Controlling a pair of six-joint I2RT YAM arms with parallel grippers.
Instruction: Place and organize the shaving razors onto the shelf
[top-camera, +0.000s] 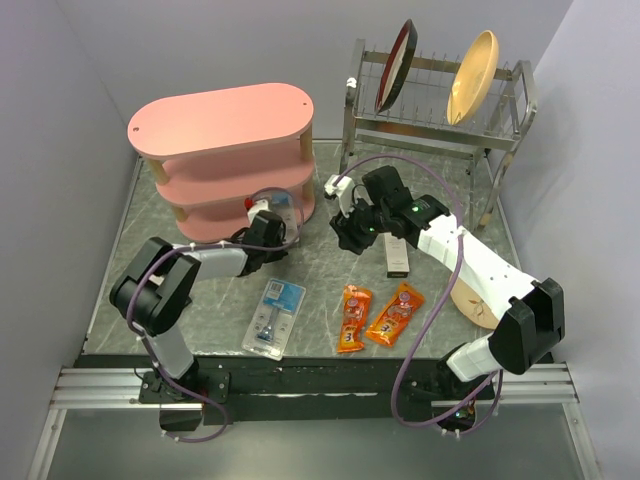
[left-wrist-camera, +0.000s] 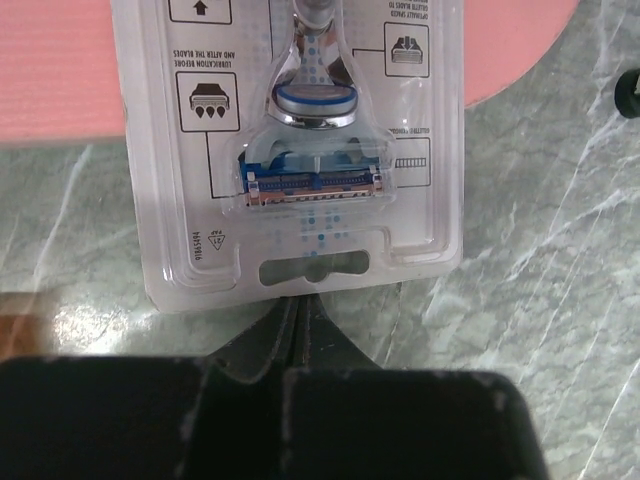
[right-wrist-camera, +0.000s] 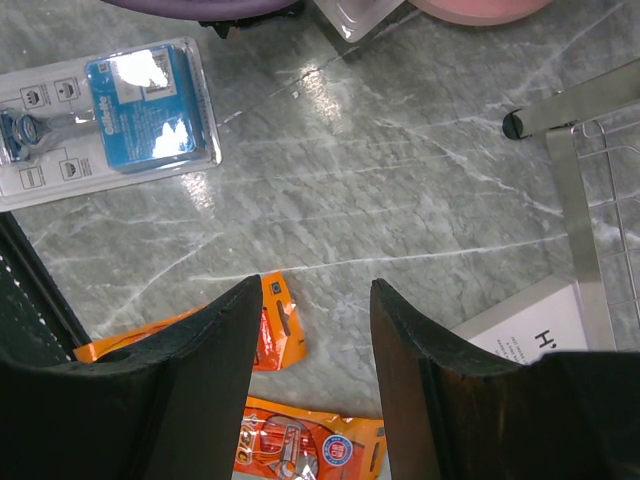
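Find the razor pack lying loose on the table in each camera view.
Top external: loose razor pack, front centre-left, beside the orange packets.
Left wrist: not in it; the left pincer grips a second pack.
Right wrist: upper left.
Shared landmark: pink shelf, top edge of both wrist views.

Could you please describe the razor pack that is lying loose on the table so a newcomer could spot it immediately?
Start at the pink shelf at the back left and come toward the near edge of the table. The razor pack lies flat there, left of two orange packets. Unlike the other pack, shut in the left gripper, it lies free, its blue card showing.
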